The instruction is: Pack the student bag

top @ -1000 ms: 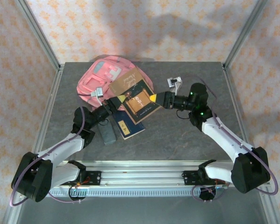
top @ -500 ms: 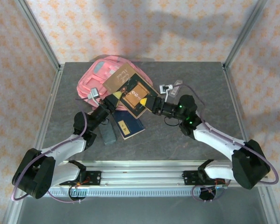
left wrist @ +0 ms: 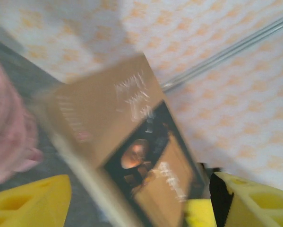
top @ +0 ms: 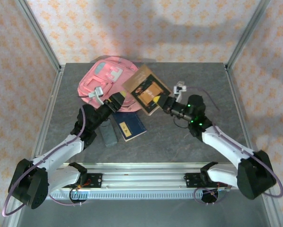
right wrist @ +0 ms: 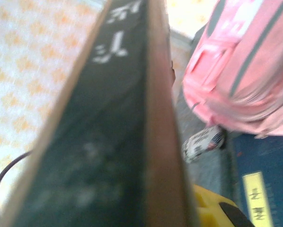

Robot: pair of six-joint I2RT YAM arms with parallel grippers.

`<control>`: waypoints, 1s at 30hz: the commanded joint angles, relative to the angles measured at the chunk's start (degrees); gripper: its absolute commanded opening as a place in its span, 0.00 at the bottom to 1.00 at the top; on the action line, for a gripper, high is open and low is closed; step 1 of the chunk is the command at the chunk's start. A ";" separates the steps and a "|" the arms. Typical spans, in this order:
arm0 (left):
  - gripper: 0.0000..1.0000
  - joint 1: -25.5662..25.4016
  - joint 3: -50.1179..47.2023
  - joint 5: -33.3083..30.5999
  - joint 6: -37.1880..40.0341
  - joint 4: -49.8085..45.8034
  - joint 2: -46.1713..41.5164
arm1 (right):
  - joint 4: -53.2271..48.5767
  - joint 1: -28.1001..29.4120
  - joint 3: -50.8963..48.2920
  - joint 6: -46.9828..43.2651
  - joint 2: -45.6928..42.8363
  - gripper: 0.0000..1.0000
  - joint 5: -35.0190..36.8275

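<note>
Brown book point(top: 146, 89) now farther right, seemingly in the right gripper point(top: 159, 101)

i can't read any text here: the brown book point(top: 147, 89) carries white script, too blurred, and the yellow label point(right wrist: 257, 196) on the blue book point(top: 132, 124) stays illegible.

High overhead; wrist views near book point(top: 147, 90)
</note>
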 commanded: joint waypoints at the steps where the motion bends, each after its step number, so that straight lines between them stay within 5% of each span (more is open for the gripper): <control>1: 0.78 -0.17 5.53 -6.55 14.40 -21.57 1.24 | -4.11 -4.73 0.46 -4.22 -5.99 0.00 3.48; 6: 0.83 -0.46 14.11 -12.21 23.28 -34.81 9.10 | -11.28 -10.93 0.45 -6.96 -9.15 0.00 4.92; 15: 0.72 -2.56 39.77 -21.94 36.13 -54.09 32.06 | -17.25 -13.42 1.84 -10.11 -10.70 0.00 7.92; 25: 0.79 -5.65 59.72 -35.52 44.28 -64.39 54.25 | -16.86 -13.54 -0.42 -9.22 -11.76 0.00 7.74; 30: 0.68 -6.10 61.40 -39.84 45.77 -63.54 59.26 | -16.47 -13.50 -0.56 -9.11 -11.69 0.00 6.95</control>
